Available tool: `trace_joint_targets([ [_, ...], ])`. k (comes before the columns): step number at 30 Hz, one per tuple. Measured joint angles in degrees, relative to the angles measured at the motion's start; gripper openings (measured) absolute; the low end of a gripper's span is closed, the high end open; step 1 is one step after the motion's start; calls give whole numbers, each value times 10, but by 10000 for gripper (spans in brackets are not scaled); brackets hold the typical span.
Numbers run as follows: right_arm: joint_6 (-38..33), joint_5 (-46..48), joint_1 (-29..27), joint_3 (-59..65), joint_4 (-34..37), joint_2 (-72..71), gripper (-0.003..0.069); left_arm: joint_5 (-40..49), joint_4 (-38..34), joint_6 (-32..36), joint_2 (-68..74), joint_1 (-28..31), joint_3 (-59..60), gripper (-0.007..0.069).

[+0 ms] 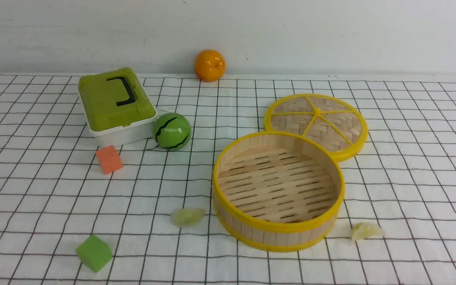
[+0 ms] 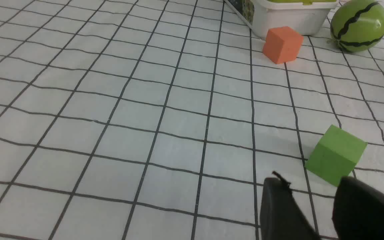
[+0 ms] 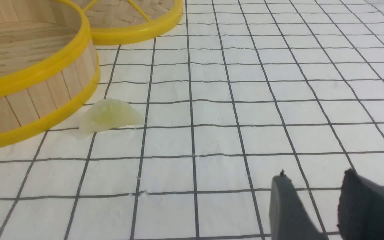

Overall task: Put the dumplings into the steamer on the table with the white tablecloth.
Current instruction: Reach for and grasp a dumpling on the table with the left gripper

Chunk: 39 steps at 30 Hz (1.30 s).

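Note:
The steamer [image 1: 278, 227] stands empty on the white tablecloth [image 1: 34, 198], right of centre; its wall also shows in the right wrist view [image 3: 45, 93]. One dumpling [image 1: 187, 217] lies just left of it. The other dumpling [image 1: 364, 230] lies just right of it and shows in the right wrist view [image 3: 108, 115], beside the steamer's base. Neither arm shows in the front view. My left gripper [image 2: 312, 186] is open and empty above the cloth, next to a green cube [image 2: 336, 155]. My right gripper [image 3: 313, 181] is open and empty, well apart from the dumpling.
The flat woven lid [image 1: 317, 122] lies behind the steamer. A green-lidded white box [image 1: 113, 105], a toy watermelon [image 1: 171, 131], an orange cube [image 1: 109, 159] and the green cube [image 1: 94, 253] are on the left. A toy orange [image 1: 209, 65] sits at the back wall.

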Motion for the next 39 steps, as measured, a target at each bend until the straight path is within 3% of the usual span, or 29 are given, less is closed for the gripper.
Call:
trace_joint_targets([
  [39, 0, 0, 0, 0, -24, 0, 239, 0, 0, 0, 0, 0, 0, 239],
])
